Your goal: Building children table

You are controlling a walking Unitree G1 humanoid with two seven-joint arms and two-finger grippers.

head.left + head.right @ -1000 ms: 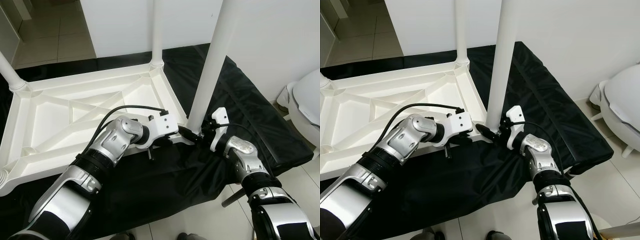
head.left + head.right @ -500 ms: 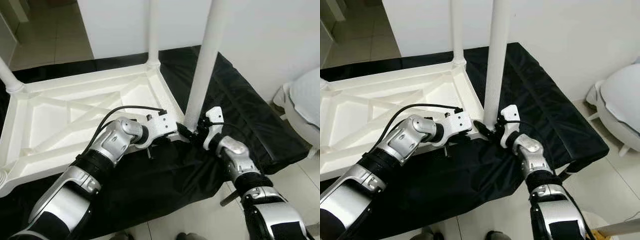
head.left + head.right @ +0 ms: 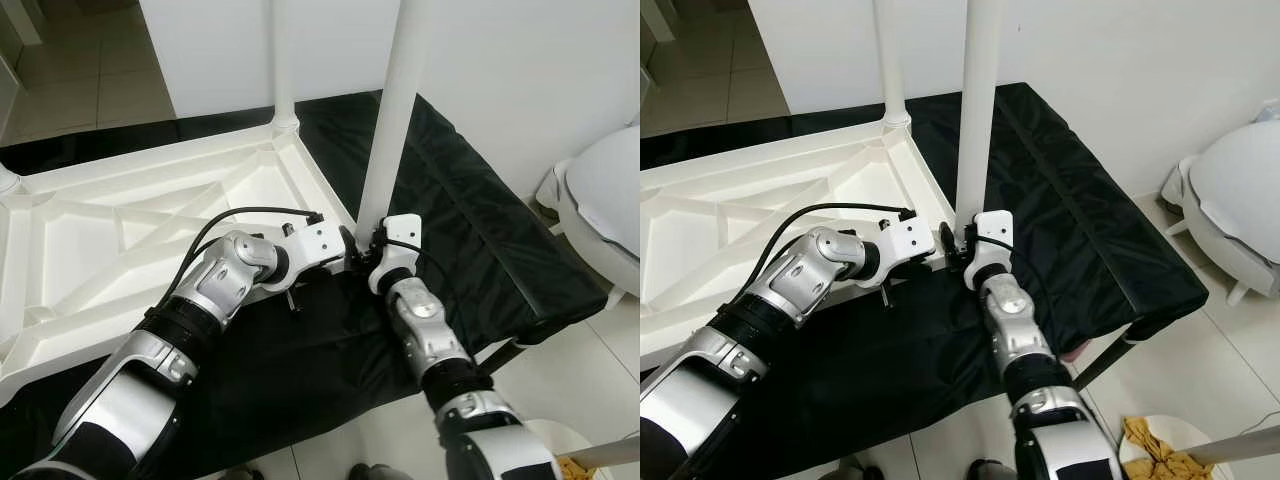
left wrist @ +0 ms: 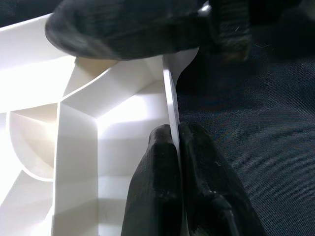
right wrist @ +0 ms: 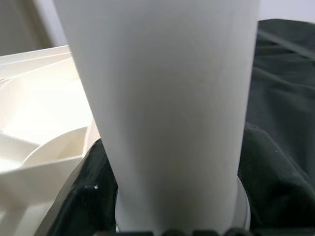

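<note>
Though wrist-close, left tool (image 4: 176, 147) on table rim (image 4: 170, 93)

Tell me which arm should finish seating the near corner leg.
Right, probably. The right gripper sits at the base of the upright white leg, while the left gripper is shut on the tabletop's rim, steadying it.

The near white leg (image 3: 392, 110) is running off the top edge, its upper end unseen. The right gripper (image 3: 362, 243) is sitting at the leg's base, one black finger showing left of its wrist housing. The upturned tabletop (image 3: 120, 230) is running off the left edge.
</note>
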